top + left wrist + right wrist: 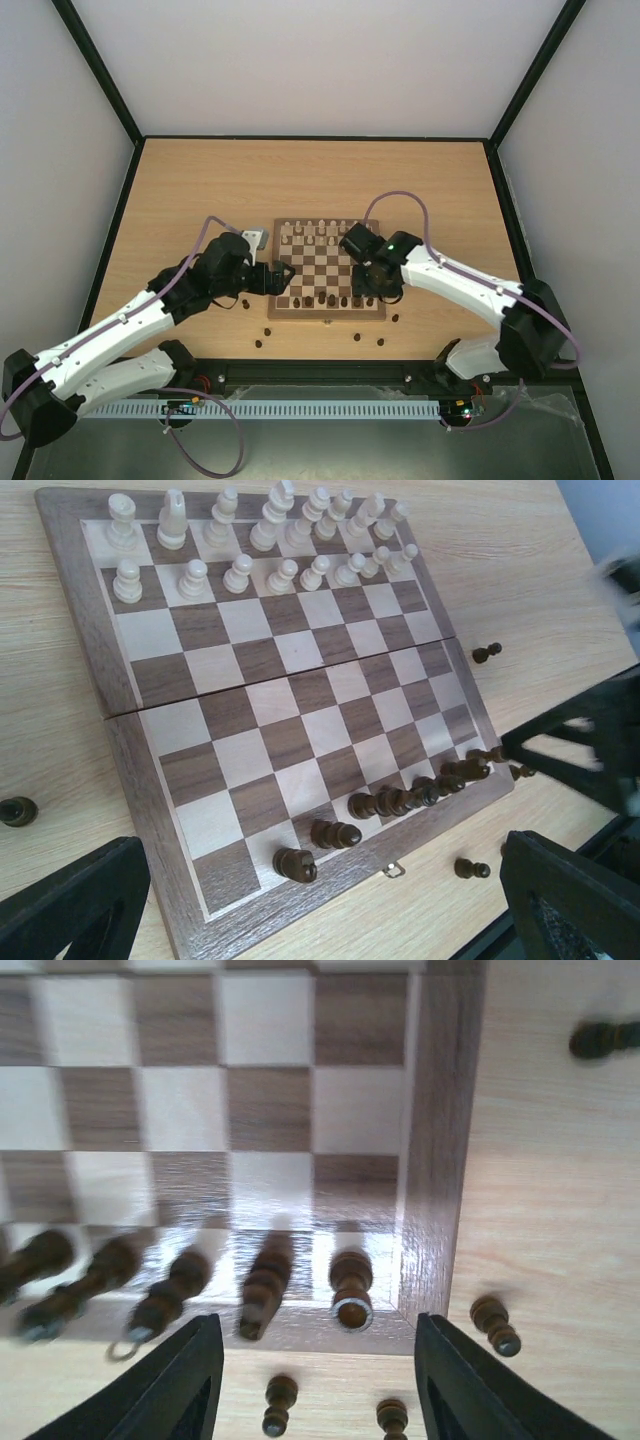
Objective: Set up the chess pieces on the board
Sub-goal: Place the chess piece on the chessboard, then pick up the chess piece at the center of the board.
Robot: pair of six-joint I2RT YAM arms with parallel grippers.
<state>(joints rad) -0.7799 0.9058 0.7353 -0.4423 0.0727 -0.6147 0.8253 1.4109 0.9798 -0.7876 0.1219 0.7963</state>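
The board (327, 315) lies at the table's centre. Cream chess pieces (320, 232) fill its two far rows, which also show in the left wrist view (270, 540). Dark pieces (400, 800) line the near row. My right gripper (318, 1375) hangs open over the board's near right corner. A dark rook (351, 1285) stands on the corner square just ahead of the jaws, touching neither finger. My left gripper (320, 920) is open and empty at the board's left edge (283, 279).
Loose dark pawns lie on the table around the board's near edge: one to the left (244, 303), two near the front left (268, 331), and others at the front right (381, 341) and right (396, 318). A metal clasp (394, 870) sits on the near rim.
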